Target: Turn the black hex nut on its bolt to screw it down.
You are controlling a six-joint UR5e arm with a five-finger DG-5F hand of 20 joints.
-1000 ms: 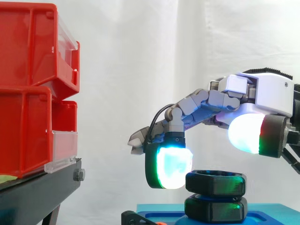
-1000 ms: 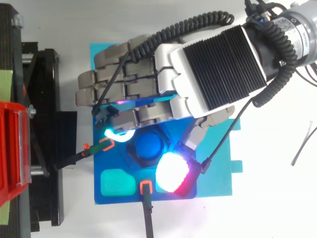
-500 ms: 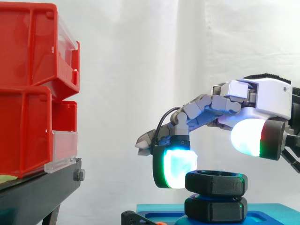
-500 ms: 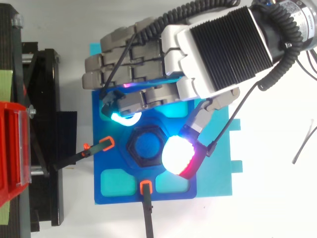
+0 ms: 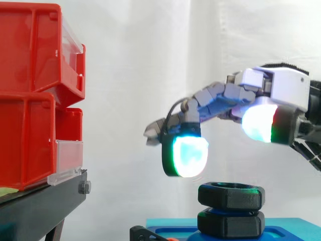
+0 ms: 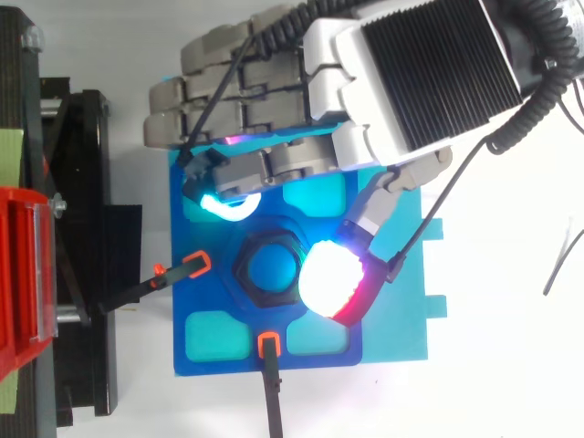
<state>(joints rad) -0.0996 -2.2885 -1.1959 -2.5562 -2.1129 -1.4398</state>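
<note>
I see the robot's grey-and-white hand (image 5: 283, 90) hovering above the black hex nut (image 5: 230, 196), fingers loosely bent and spread, holding nothing. Its glowing cyan fingertip pad (image 5: 186, 155) and white-and-red thumb pad (image 6: 328, 278) hang clear of the nut, with a gap showing in the side view. The nut sits on its blue bolt (image 6: 271, 270), above a second black hex piece (image 5: 230, 224), in the middle of a blue moulded fixture plate (image 6: 212, 301). Two orange-tipped black clamps (image 6: 193, 265) (image 6: 267, 344) point at it. The plate lies on a white tabletop (image 6: 511, 365). Red plastic bins (image 5: 30, 100) stand on a black stand (image 5: 40, 206) before a white curtain (image 5: 140, 75).
</note>
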